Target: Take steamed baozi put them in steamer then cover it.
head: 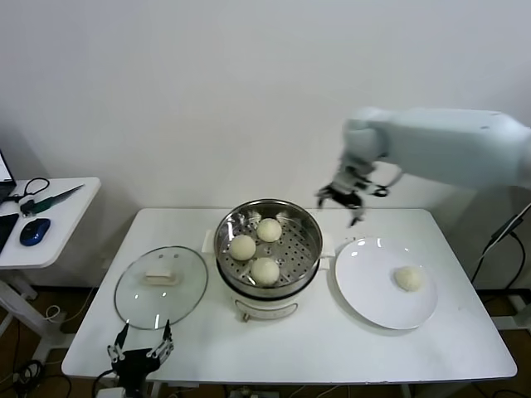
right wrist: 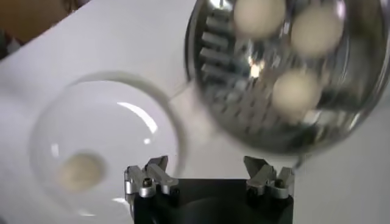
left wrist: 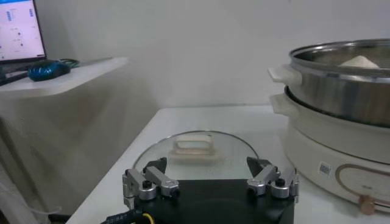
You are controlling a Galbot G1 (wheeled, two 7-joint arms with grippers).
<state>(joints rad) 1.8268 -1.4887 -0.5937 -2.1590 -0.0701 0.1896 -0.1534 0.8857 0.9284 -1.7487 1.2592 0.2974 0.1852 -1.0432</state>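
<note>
Head view: the steamer (head: 269, 249) is sitting at the centre of the white table (head: 332, 348), its steel pot resting on the cream-white base. Three baozi are lying on the perforated floor inside it: one toward the upper middle (head: 269, 230), one at the left (head: 242, 247), one at the lower middle (head: 265, 270); the three are sitting close together. The fourth baozi (head: 408, 278) is lying on the flat white plate (head: 365, 286), right of centre in the frame, just beside the steamer. The cover (head: 161, 286) is lying flat on the table at the lower left, just beside the steamer's base, bar handle facing up; the steamer is standing uncovered. The right gripper (head: 340, 203) is hanging in the air in the upper right-centre of the frame, above the gap between steamer and plate, fingers spread and holding nothing. In the right wrist view the right gripper (right wrist: 209, 176) is showing both fingers apart with empty space between them, the steamer (right wrist: 207, 73) with its three buns and the plate (right wrist: 122, 115) with its single bun (right wrist: 80, 171) lying well beneath it. The left gripper (head: 143, 348) is waiting at the bottom left edge of the frame, near the front rim of the cover, released and grasping nothing. In the left wrist view the left gripper (left wrist: 210, 176) is standing open just short of the cover (left wrist: 195, 159), with the steamer (left wrist: 341, 91) at the right of that frame. A side table (head: 58, 224) with a blue mouse (head: 34, 231) is standing at the far left.
</note>
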